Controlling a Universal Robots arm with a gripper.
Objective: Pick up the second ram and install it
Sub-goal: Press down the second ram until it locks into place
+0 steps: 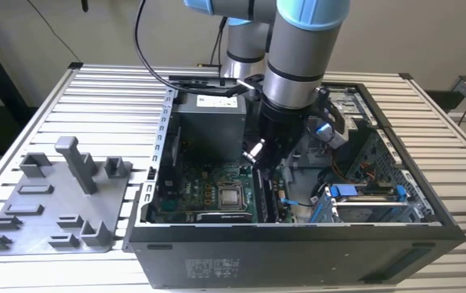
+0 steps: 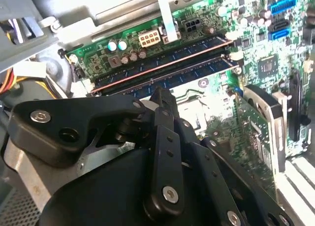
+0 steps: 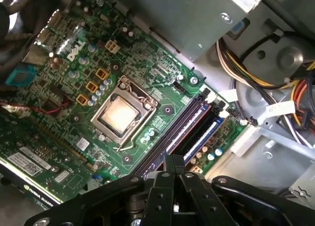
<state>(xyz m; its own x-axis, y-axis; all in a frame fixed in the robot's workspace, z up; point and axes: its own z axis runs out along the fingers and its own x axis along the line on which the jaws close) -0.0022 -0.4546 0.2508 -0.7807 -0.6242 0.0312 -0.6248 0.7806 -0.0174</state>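
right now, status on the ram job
Gripper shut, low inside case, tips at the slots. Ram looks to lie in slot under tips; seated or not, cannot tell. Cables off to the side.

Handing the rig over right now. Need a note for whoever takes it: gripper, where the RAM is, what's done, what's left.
Gripper: shut, down inside the computer case, with its tips at the memory slots beside the processor.
Second ram: standing in its slot on the green board, next to another stick in the neighbouring slot. The gripper tips meet its top edge; they do not pinch it.
Done: pickup and carry to the slot.
Left: full seating is not confirmed, and the end latches' state is unclear.
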